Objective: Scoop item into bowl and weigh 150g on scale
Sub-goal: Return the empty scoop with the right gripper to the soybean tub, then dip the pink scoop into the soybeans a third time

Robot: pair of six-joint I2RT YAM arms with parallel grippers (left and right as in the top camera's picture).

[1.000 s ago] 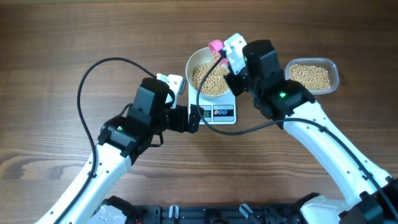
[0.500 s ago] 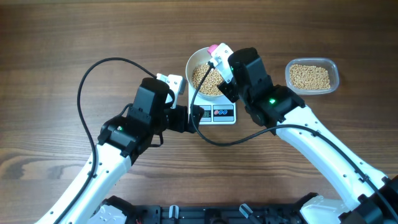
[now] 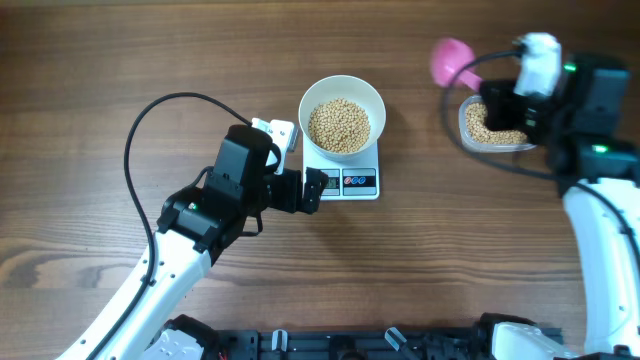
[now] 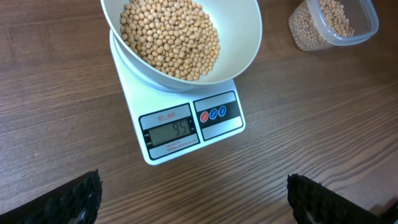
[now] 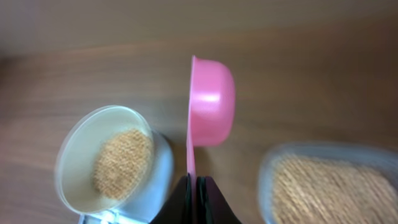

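Beans [image 3: 339, 125] fill bowl [image 3: 372, 101] on scale [image 3: 345, 180], short of target. Right gripper [image 5: 193, 182], clamped on pink scoop [image 5: 210, 102], hovers at tub [image 3: 537, 138], 3 o'clock; next: refill.

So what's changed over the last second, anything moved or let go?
The right tool, gripping the pink scoop throughout, swung from over the bowl back to the clear tub. Nothing was released. The bowl of beans, the scale and the open left tool stayed put.

Bare table [image 3: 80, 60] far left, bowl [image 3: 343, 112] on scale [image 3: 345, 178] mid-table, tub [image 3: 500, 128] right.
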